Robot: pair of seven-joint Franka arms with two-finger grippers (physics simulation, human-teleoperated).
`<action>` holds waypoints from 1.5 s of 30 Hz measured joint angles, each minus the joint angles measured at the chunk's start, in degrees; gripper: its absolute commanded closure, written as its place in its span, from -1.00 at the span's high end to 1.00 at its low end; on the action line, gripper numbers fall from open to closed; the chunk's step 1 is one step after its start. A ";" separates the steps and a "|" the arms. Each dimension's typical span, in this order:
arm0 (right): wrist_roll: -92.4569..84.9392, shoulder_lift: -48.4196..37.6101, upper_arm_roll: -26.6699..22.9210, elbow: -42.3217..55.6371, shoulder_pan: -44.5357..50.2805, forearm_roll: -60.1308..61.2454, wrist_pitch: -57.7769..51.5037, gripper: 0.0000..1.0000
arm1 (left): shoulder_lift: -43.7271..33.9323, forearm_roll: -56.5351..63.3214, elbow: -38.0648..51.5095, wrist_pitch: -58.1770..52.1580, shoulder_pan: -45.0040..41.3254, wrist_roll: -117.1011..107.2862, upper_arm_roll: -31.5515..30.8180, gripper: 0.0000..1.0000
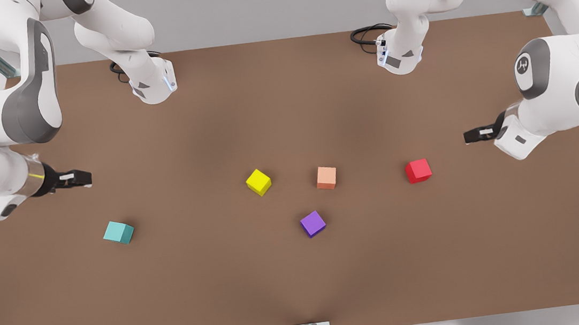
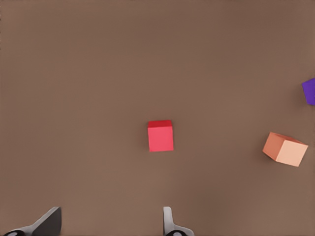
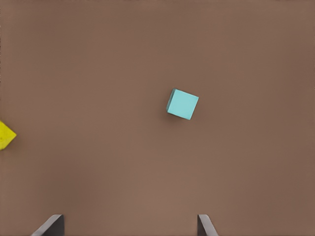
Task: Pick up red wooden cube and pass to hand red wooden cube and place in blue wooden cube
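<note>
Red and plain, the red wooden cube [image 1: 418, 171] sits on the brown table [image 1: 227, 287] toward the front view's right, near the left gripper [image 1: 472, 135], which hangs above the table just up and to the right of it in that view. In the left wrist view the cube [image 2: 160, 135] lies ahead of the two fingertips [image 2: 169, 222], which stand wide apart with nothing between them. The blue wooden cube [image 1: 118, 232], teal in colour, rests toward the front view's left, below the right gripper [image 1: 81, 178], the hand that hovers over that side of the table. In the right wrist view this cube [image 3: 182, 104] lies ahead of the spread fingers [image 3: 205, 226], which are empty. Between the two task cubes sit a yellow cube [image 1: 259, 182], a pale orange cube [image 1: 326, 177] and a purple cube [image 1: 312, 224], all apart from each other. None of the cubes carries any lettering; small white labels on the grippers cannot be read.
</note>
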 measured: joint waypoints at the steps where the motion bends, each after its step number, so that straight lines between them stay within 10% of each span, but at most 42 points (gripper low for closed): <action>1: -0.06 0.04 0.00 0.06 0.01 -0.02 0.57 1.00 | -0.01 0.00 -0.05 0.61 0.01 0.05 0.00 1.00; 19: -0.96 0.62 0.00 0.17 0.00 0.30 3.53 1.00 | 9.82 -4.19 -27.80 36.26 -3.06 -2.58 0.44 1.00; 45: -6.25 7.20 1.58 -1.83 1.15 7.99 2.97 1.00 | 15.57 -5.05 -33.70 49.03 -5.34 -4.66 0.09 1.00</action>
